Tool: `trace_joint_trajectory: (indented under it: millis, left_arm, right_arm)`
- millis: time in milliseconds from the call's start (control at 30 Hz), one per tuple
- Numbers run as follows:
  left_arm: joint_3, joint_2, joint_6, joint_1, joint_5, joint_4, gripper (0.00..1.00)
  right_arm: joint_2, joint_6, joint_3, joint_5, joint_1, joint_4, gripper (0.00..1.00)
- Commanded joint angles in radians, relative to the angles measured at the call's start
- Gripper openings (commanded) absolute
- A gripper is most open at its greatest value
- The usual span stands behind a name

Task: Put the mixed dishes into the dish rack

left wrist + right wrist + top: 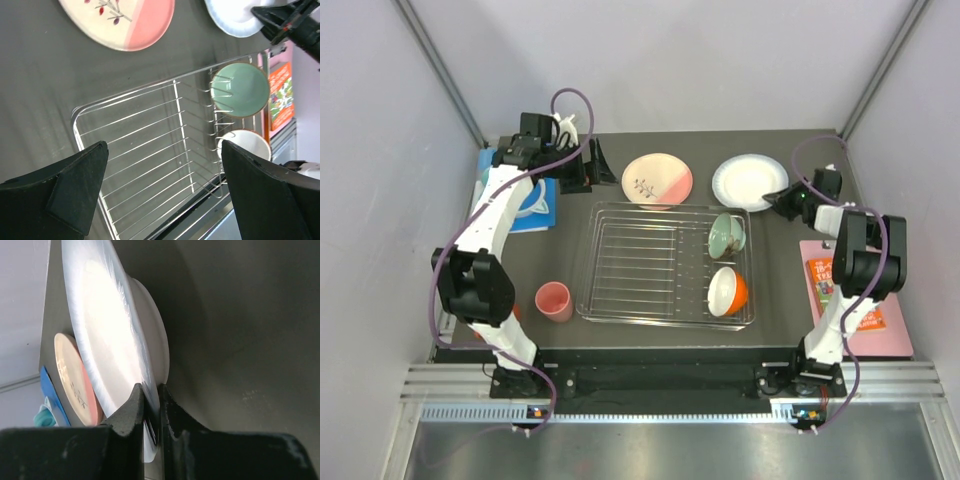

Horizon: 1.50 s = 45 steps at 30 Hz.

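The silver wire dish rack [620, 262] [145, 150] sits mid-table. A mint-green bowl [726, 234] [240, 90] and an orange bowl [727, 291] [245, 145] stand on edge in its right end. Behind it lie a pink-and-cream plate [657, 179] [75, 380] and a white plate [748, 181] [105, 340]. My right gripper [778, 197] [151, 390] is shut on the white plate's right rim, which is tipped up off the table. A pink cup [554, 301] stands left of the rack. My left gripper [590, 165] [162, 150] hangs open above the table's back left, holding nothing.
A flat blue board [525, 210] with a teal ring lies at the back left under the left arm. A pink board [865, 310] with an orange card lies at the right edge. Grey walls close in the back and sides.
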Motion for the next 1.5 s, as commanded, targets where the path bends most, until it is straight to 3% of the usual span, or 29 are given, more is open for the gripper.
trace_joint_trajectory:
  millis: [0,233,467,733,1000,1200,1300,1467]
  left_arm:
    - [-0.036,-0.063,0.082,0.007,-0.042,-0.057,0.99]
    - [0.071,-0.025,0.137,0.012,-0.118,-0.218,0.99]
    - [0.105,0.000,0.228,0.016,-0.166,-0.321,0.99]
    - [0.102,0.012,0.336,0.021,-0.178,-0.399,0.99]
    - [0.041,-0.008,0.416,0.022,-0.227,-0.422,0.99]
    - [-0.002,-0.009,0.435,0.024,-0.244,-0.444,0.98]
    - [-0.018,0.008,0.441,0.026,-0.254,-0.488,0.98]
    - [-0.058,0.008,0.455,0.030,-0.255,-0.482,0.97]
  right_arm:
    - [-0.101,-0.100,-0.083,0.056,0.002,-0.069,0.00]
    - [-0.376,-0.255,-0.074,0.137,0.038,-0.137,0.00]
    - [-0.497,-0.460,0.076,0.355,0.160,-0.319,0.00]
    - [-0.573,-0.666,0.168,0.596,0.268,-0.391,0.00]
    - [-0.539,-0.821,0.251,0.783,0.354,-0.370,0.00]
    - [-0.577,-1.019,0.242,0.930,0.466,-0.226,0.00]
    - [-0.596,-1.088,0.257,0.946,0.494,-0.186,0.00]
    - [-0.678,-1.264,0.172,0.918,0.574,0.021,0.00]
